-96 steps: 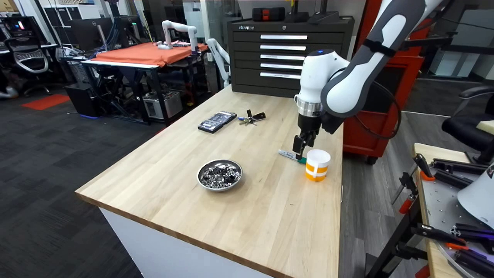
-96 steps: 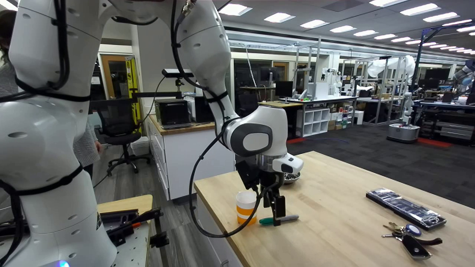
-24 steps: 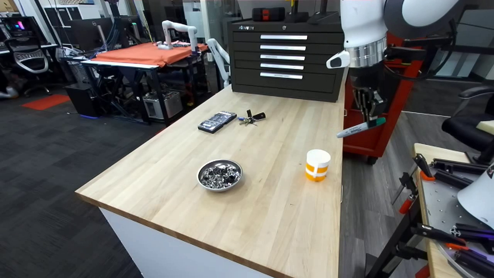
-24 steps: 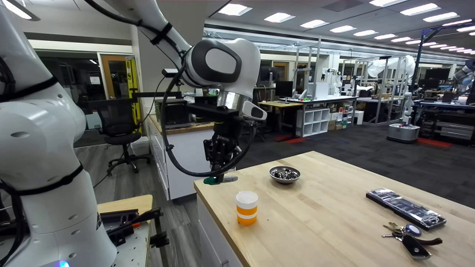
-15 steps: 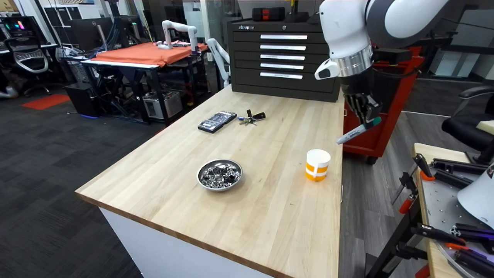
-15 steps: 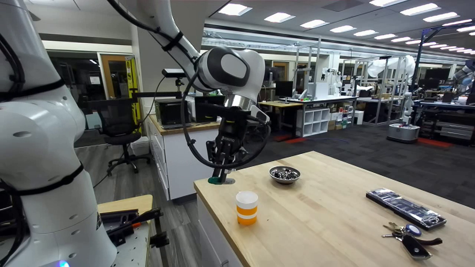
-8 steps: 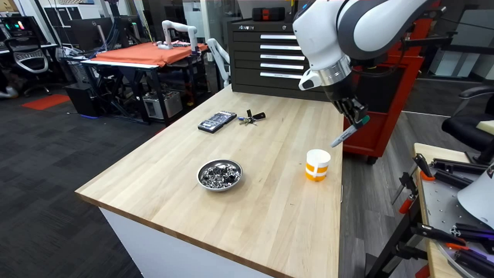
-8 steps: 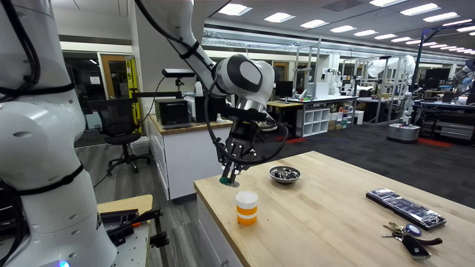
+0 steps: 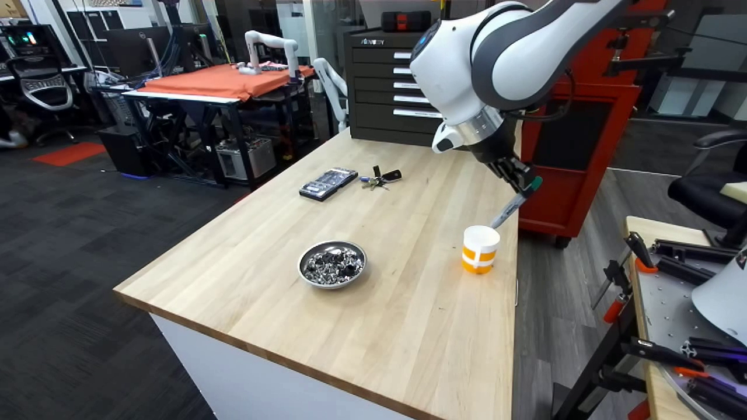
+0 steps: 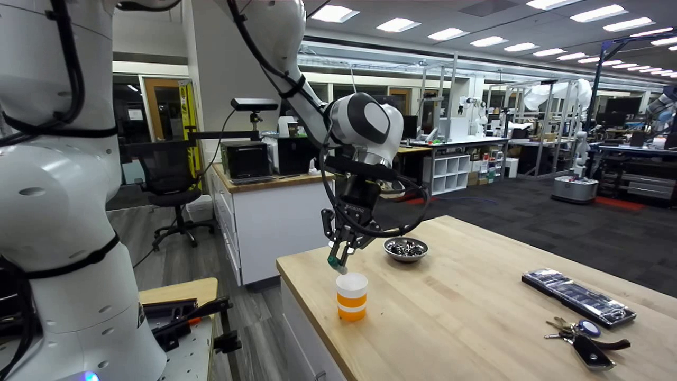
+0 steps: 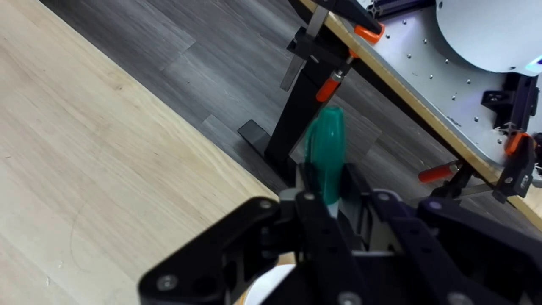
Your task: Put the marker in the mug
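Has claw (image 11: 330, 178) closed on marker (image 9: 509, 210) at green-cap end. Holds same at a tilt, w/ cap up & grey end down, just beside rim of mug (image 9: 478, 255) in both ext. views; can't tell if touching. Note mug upright on wood bench (image 9: 379, 332), nr. edge. Also note metal bowl (image 9: 331, 286) w/ shiny bits (image 9: 334, 266), keys (image 10: 591, 350) & flat case (image 9: 328, 184), apart from mug.

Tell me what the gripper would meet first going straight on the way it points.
Likely the dark leg of the side stand, or the gray floor: in the wrist view the gripper, holding the marker, points past the tabletop; depth is unclear.
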